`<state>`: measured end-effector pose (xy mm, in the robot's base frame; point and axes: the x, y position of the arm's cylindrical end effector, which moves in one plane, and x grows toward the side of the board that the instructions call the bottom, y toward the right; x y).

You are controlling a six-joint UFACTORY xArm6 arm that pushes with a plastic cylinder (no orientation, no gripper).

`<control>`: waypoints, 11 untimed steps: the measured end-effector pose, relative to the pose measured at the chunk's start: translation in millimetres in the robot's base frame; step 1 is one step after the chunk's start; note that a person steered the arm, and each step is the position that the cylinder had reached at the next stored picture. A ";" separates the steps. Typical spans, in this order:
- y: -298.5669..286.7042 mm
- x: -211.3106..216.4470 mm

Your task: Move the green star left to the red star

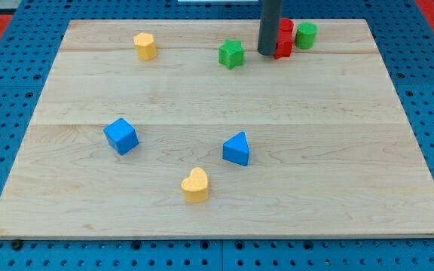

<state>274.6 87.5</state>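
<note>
My tip (267,53) down at the board's (202,98) top edge, touching a partly hidden red block (284,39); no pincer on this rod. Green star (231,54) just left of the tip, green cylinder (306,35) right beyond the red.

No readable text anywhere (blocks and board carry no markings)

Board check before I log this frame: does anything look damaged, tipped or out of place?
Nothing stands out. The wooden board looks intact and all blocks lie flat on it. My tip sits between the green star and a red block, partly hiding the red one.
</note>
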 end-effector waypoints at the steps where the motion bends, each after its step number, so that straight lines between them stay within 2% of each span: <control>1: -39.2 79.3; 2: -119.7 122.2; 3: -132.2 75.8; 4: -111.7 8.2; 5: -71.8 3.3; 6: -65.1 6.8; 8: -60.3 63.8; 9: -42.9 32.5; 10: -41.8 33.3; 11: -59.1 107.5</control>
